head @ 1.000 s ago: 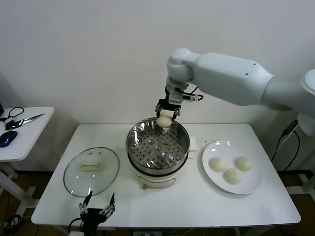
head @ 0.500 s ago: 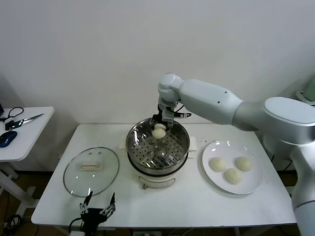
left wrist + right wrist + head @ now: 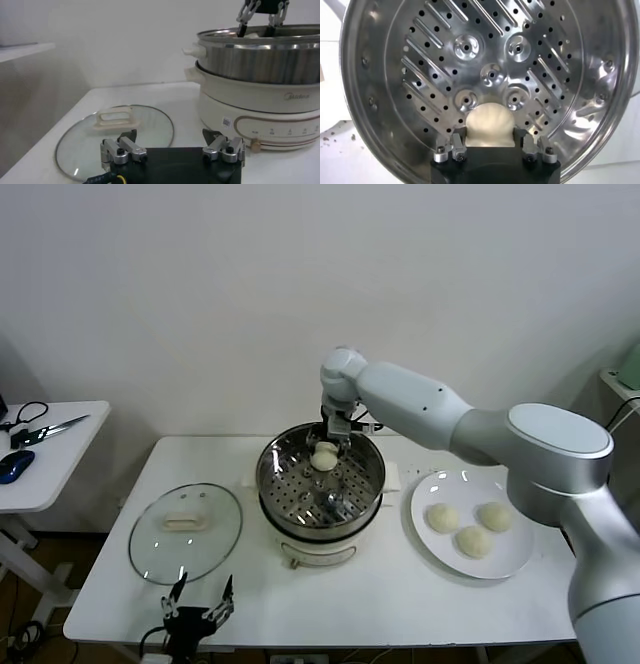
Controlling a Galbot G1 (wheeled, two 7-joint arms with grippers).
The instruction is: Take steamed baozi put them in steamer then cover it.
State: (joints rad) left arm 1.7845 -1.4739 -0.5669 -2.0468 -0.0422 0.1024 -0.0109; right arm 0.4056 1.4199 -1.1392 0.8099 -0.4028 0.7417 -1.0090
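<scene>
— Where is the bun just now?

— One steamed baozi (image 3: 325, 455) sits between the fingers of the right gripper (image 3: 326, 446), down inside the steamer (image 3: 321, 484), toward the far side of the perforated tray (image 3: 490, 70). In the right wrist view the cream-white bun (image 3: 489, 125) fills the gap between the two fingers (image 3: 456, 145), which are easing off its sides. Whether its underside already touches the tray, I cannot tell.

— And the other buns?

— Three more baozi (image 3: 472, 529) lie on the white plate (image 3: 436, 554), to the right of the steamer on the white table (image 3: 400, 594).

— The steamer itself?

— A shiny steel pot on a cream-white electric base (image 3: 260, 117), near the middle of the table, uncovered. Its glass lid (image 3: 186, 530) lies flat on the table to the left of it, with the pale handle (image 3: 114, 117) facing up.

— What of the other arm?

— The left gripper (image 3: 198, 612) hangs low at the near edge of the table, just in front of the lid, with its fingers (image 3: 118, 150) spread apart and nothing between them.

— Anything further out?

— A small side table (image 3: 45, 474) stands to the left, with scissors (image 3: 50, 428) and a blue computer mouse (image 3: 14, 466) on it.
</scene>
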